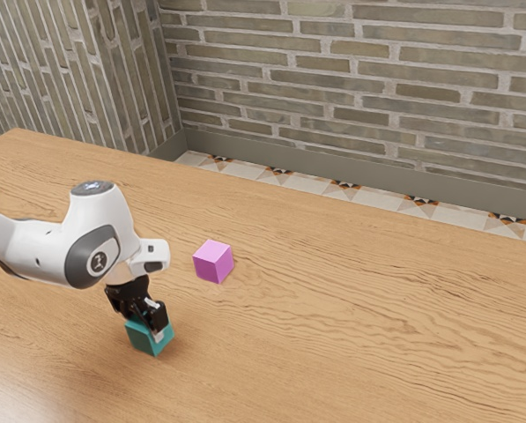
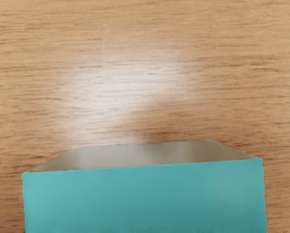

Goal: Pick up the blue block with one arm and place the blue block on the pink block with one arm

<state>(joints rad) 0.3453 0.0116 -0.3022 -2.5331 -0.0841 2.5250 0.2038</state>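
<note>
The blue block [image 1: 144, 340], teal in colour, sits low over the wooden table [image 1: 351, 300] near its front edge, at the exterior view's left. My gripper [image 1: 150, 324] comes down on it from above, with a black finger on each of two opposite sides, shut on it. In the wrist view the blue block [image 2: 145, 199] lies right under my hand, with a grey shadow on the wood just beyond it. The pink block [image 1: 213, 261] rests on the table a short way farther back and toward the exterior view's right, apart from the gripper.
Bare wood stretches toward the exterior view's right. Brick walls [image 1: 359, 79] and a tiled floor strip [image 1: 351, 189] lie beyond the table's far edge. My white arm [image 1: 60, 251] comes in from the exterior view's left.
</note>
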